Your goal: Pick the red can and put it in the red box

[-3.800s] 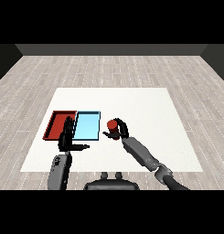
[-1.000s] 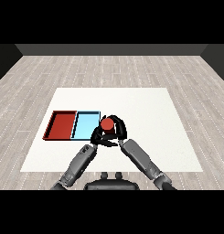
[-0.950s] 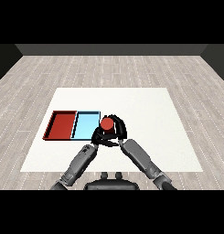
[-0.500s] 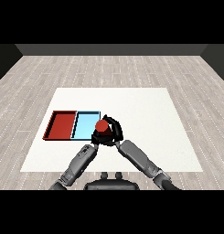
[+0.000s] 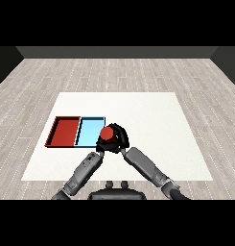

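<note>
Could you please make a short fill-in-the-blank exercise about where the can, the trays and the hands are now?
1. The red can is at the near right corner of the ____ tray.
2. The red tray lies to the ____ of the light blue one.
3. The fingers of the right hand are ____ round the can.
4. The left hand is right beside the ____.

Missing words: light blue; left; curled; can

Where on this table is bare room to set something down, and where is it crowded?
Bare: the white table right of the hands and behind both trays. Crowded: beside the light blue tray, where both hands meet at the red can.
</note>
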